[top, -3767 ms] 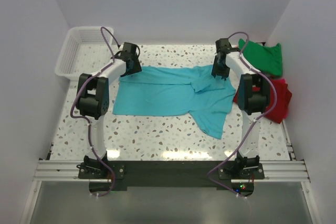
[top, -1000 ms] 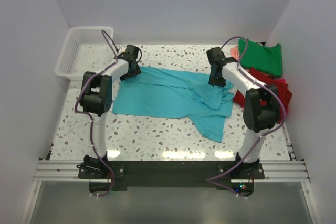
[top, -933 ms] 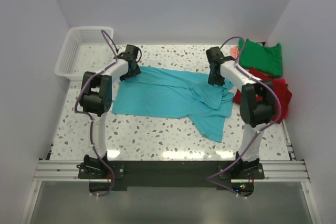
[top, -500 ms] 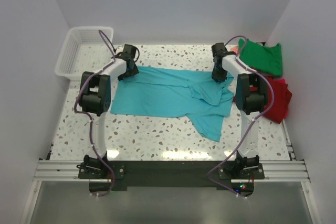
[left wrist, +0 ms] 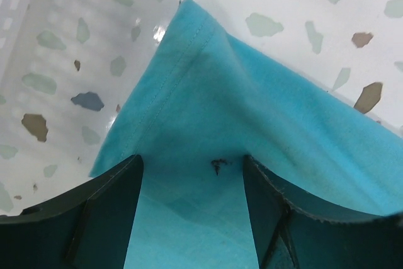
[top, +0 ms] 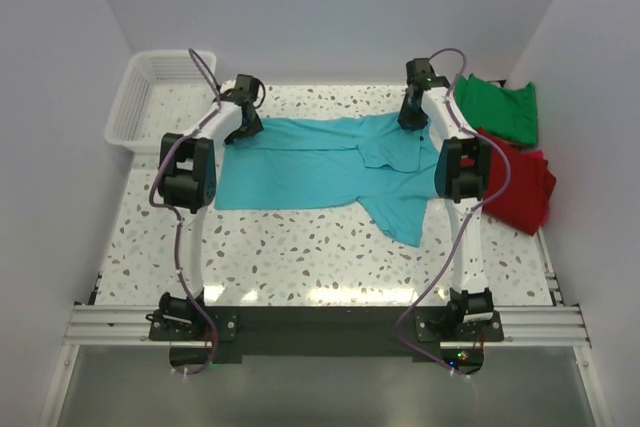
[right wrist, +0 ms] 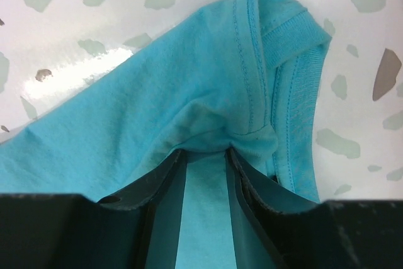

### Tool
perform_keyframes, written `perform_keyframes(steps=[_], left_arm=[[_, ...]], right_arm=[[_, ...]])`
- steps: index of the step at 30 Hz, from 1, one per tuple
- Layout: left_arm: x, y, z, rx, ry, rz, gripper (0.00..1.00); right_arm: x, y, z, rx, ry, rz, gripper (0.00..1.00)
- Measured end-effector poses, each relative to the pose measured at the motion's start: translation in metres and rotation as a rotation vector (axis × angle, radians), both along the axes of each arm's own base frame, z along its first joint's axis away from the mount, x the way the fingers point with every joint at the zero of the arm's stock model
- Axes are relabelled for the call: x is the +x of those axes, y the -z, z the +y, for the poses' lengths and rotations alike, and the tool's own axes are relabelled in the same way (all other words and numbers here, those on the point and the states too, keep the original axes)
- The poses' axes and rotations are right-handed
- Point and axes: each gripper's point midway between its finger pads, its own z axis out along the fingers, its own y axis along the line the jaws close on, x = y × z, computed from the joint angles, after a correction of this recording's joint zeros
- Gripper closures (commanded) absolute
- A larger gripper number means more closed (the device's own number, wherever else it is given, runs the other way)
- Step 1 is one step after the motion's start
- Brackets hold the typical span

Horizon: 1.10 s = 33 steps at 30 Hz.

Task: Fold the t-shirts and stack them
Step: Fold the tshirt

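Turquoise t-shirt [top: 320,162] laid mid-table, far edge stretched taut toward 12 o'clock. Hem corner under open left gripper [top: 243,129] at 10 o'clock. Collar seam under part-open right gripper [top: 410,119] at 1 o'clock. Purpose judged: flattening before fold. Green t-shirt [top: 500,112] and red t-shirt [top: 520,187] parked at 3 o'clock.

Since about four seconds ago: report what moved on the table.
The right end effector, pressing on the turquoise t-shirt near its collar, went toward the far edge, pulling the shirt's far edge straighter. The left end effector stayed at the far-left corner; green t-shirt, red t-shirt and basket unchanged.
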Motion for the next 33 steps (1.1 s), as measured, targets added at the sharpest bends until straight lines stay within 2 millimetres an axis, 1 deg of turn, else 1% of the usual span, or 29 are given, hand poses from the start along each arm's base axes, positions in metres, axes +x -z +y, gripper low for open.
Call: perform_keyframes(steps=[2,6,11,14,16,18,20,22,24,26,28,30,32,33], left_arm=[[0.008,0.0,-0.001,-0.001,0.001,-0.012,0.3],[0.02,-0.001,-0.002,0.003,0.014,-0.03,0.3],[0.028,-0.003,-0.002,0.015,0.049,-0.05,0.3],[0.035,-0.002,-0.003,0.019,0.075,-0.086,0.29],[0.037,-0.004,-0.004,0.018,0.088,-0.109,0.29],[0.033,-0.006,-0.004,0.018,0.107,-0.125,0.29],[0.029,-0.012,-0.004,0.02,0.126,-0.146,0.28],[0.029,-0.025,-0.005,0.018,0.14,-0.182,0.28],[0.032,-0.044,-0.005,0.016,0.149,-0.23,0.28],[0.034,-0.064,-0.006,0.013,0.15,-0.274,0.28],[0.032,-0.084,-0.005,0.01,0.147,-0.311,0.28],[0.028,-0.1,-0.003,0.011,0.14,-0.337,0.28],[0.019,-0.109,0.0,0.01,0.128,-0.34,0.28],[0.012,-0.11,0.001,0.008,0.121,-0.336,0.28]], right_arm=[[0.004,0.0,0.001,0.011,-0.005,-0.006,0.63],[0.007,0.001,0.0,0.037,-0.008,-0.026,0.63],[0.005,-0.002,0.0,0.059,-0.025,-0.072,0.63],[0.008,-0.004,0.0,0.058,-0.044,-0.101,0.62],[0.01,-0.006,0.0,0.055,-0.053,-0.123,0.59],[0.014,-0.012,0.0,0.052,-0.062,-0.15,0.58],[0.019,-0.025,0.0,0.049,-0.07,-0.192,0.56],[0.025,-0.045,0.001,0.049,-0.077,-0.249,0.56],[0.028,-0.07,0.001,0.05,-0.082,-0.305,0.53],[0.028,-0.098,0.001,0.052,-0.083,-0.365,0.52],[0.025,-0.123,0.001,0.054,-0.084,-0.41,0.51],[0.017,-0.147,0.0,0.057,-0.085,-0.444,0.51],[0.007,-0.166,-0.001,0.058,-0.085,-0.468,0.51],[0.001,-0.172,-0.002,0.058,-0.085,-0.472,0.51]])
